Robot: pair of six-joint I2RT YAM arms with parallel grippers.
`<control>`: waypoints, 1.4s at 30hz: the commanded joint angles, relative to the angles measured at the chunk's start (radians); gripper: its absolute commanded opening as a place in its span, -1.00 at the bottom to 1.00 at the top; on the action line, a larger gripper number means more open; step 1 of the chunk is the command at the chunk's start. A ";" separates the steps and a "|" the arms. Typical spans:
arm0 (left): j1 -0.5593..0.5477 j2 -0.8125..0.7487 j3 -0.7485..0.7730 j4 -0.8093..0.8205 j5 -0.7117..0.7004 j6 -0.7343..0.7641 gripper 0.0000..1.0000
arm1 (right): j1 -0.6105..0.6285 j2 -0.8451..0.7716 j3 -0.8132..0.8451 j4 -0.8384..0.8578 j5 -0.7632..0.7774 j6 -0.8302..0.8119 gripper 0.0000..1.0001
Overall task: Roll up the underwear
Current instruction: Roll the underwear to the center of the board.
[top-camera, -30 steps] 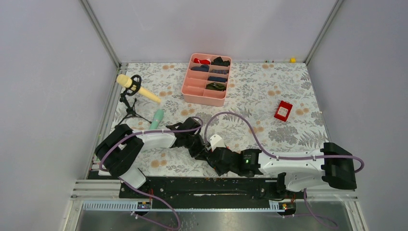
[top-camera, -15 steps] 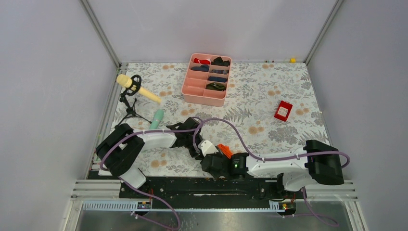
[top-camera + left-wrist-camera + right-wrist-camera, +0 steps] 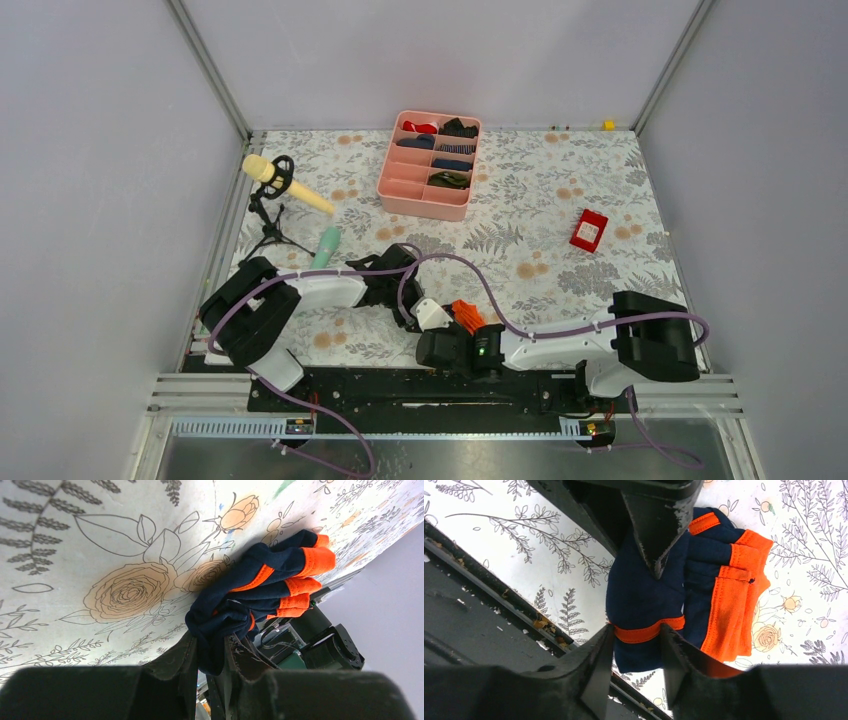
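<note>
The underwear point(image 3: 462, 313) is a bunched, partly rolled navy bundle with orange waistband folds, lying on the floral cloth near the table's front edge. In the left wrist view the underwear point(image 3: 252, 592) has a navy fold pinched in my left gripper point(image 3: 211, 652), which is shut on it. In the right wrist view my right gripper point(image 3: 636, 645) is closing on the near end of the underwear point(image 3: 649, 587), across an orange band, with the left gripper's fingers point(image 3: 659, 525) on its far side. In the top view both grippers meet at the bundle, left gripper point(image 3: 418, 312), right gripper point(image 3: 445, 345).
A pink tray point(image 3: 428, 196) with small rolled garments stands at the back centre. A yellow microphone on a black stand point(image 3: 275, 178) and a teal tube point(image 3: 326, 247) are at the left. A red box point(image 3: 588, 229) lies at the right. The black front rail point(image 3: 400, 385) is just below the bundle.
My right arm has come down and turned a little, and its gripper now sits at the near side of the bundle. The orange folds have come into view. The left arm has barely moved.
</note>
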 commanded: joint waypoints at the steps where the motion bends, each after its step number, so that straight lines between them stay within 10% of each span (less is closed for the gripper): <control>1: -0.002 -0.002 0.001 0.016 0.001 -0.039 -0.73 | 0.016 0.036 0.019 -0.006 0.015 0.062 -0.26; 8: 0.005 -0.009 -0.028 0.066 0.017 -0.064 -0.64 | 0.009 -0.041 -0.043 0.026 0.039 0.087 -0.91; 18: 0.037 -0.136 -0.089 0.105 0.000 -0.066 0.63 | -0.161 -0.247 -0.251 0.215 -0.273 0.104 -1.00; 42: 0.061 -0.232 -0.131 0.072 0.019 0.120 0.61 | -0.648 -0.153 -0.472 0.731 -1.103 0.316 -1.00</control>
